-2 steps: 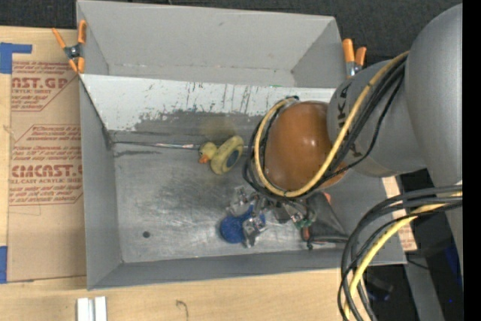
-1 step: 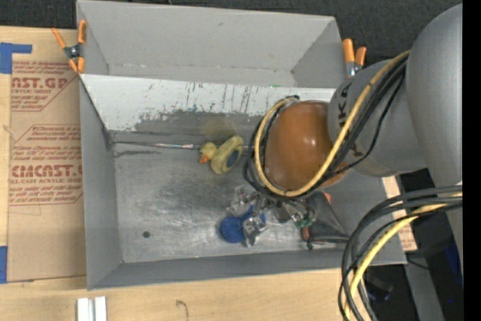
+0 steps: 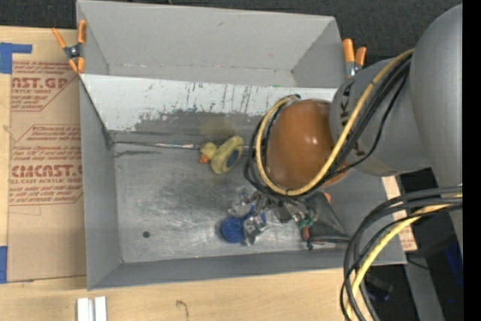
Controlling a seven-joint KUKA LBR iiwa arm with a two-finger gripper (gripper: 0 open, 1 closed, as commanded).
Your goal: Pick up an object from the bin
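My gripper hangs low over the front middle of the bin, below the arm's orange-brown cover. A small blue rounded thing lies on the floor just left of and in front of the gripper, touching or nearly touching its tip. A pale yellow toy with an orange end lies further back, near the rear wall and apart from the gripper. Nothing can be made out held in the gripper.
A small dark thing with red and green bits lies by the front right wall, partly under the arm. A worn, shiny fold runs along the rear wall's foot, left of the yellow toy. The arm and its cables cover the bin's right side.
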